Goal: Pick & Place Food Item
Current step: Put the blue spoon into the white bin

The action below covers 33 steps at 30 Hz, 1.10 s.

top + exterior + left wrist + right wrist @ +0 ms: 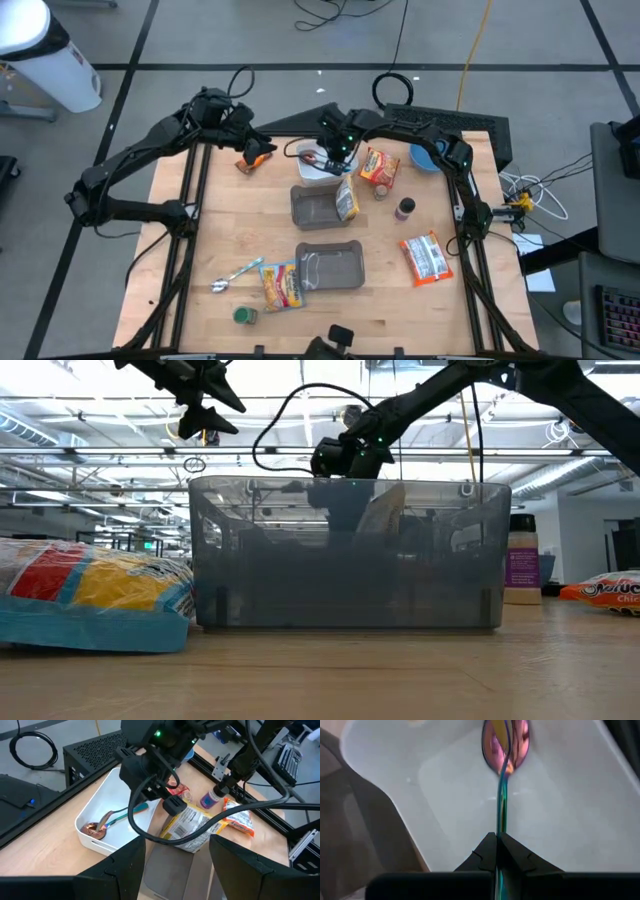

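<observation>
Overhead: wooden surface (240, 230) w/ two dark arms reaching in from the left and right sides. Right gripper (499, 851) hangs over a white tray (306, 172) near the far-centre of the surface, jaws pinched fully together on the thin handle of an iridescent spoon (504, 750); spoon bowl rests on the tray's white floor, handle rising to the jaws. Left wrist cam shows the same spoon lying in the tray w/ the right arm above it. Left gripper (252, 152) is at the far-left of the surface, left of the tray, jaws partly apart and empty, above an orange-and-dark item (255, 158) lying on the surface; too small to tell what it is. Just in front of the tray sits a grey container (312, 207) w/ a yellow-white food packet (346, 198) leaning on its right wall. Nearer the front edge, a second grey container (332, 268) w/ a colourful snack bag (282, 285) touching its left side. A second spoon (236, 274) lies left of that bag; a small green lid (245, 315) sits near the front edge. Right side: an orange packet (378, 167) beside the tray, a blue bowl (424, 157) at the far edge, a purple-labelled bottle (404, 209), and a red-and-white snack bag (425, 257).
</observation>
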Each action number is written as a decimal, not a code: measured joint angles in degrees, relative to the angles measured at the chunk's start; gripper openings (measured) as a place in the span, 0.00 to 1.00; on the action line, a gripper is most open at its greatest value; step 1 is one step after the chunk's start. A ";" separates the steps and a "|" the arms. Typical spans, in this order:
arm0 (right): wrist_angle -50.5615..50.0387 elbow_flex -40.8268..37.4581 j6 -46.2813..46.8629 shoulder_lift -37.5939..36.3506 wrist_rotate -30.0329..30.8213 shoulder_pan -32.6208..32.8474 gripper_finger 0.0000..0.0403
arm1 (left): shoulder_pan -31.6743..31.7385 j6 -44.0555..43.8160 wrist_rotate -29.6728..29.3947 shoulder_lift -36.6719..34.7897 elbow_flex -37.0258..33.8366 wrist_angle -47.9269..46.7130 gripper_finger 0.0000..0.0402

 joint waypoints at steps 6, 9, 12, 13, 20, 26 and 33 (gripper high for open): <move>1.36 -1.99 0.68 0.00 1.16 -0.13 0.00 | 0.00 -0.02 -0.04 0.02 0.00 0.00 0.57; 2.33 -2.04 1.26 0.00 1.17 -0.11 0.00 | 0.00 -0.02 -0.05 0.02 0.00 0.00 0.57; 3.39 -2.04 1.26 0.00 1.10 -0.11 0.00 | 0.00 -0.10 -0.07 0.02 0.00 0.00 0.57; 3.89 -2.04 1.28 0.00 0.96 -0.07 0.00 | 0.00 -0.24 -0.07 0.02 0.00 0.00 0.57; 4.97 -2.04 1.45 0.00 -0.50 0.07 0.00 | 0.00 -0.44 -0.04 0.02 0.02 0.02 0.57; 6.51 -2.02 2.43 1.40 -3.19 -0.05 0.00 | 0.02 -0.46 -0.02 0.02 0.02 0.00 0.57; 5.73 -2.06 3.33 3.02 -1.85 0.25 0.00 | 0.00 -0.48 0.48 0.02 0.02 0.01 0.57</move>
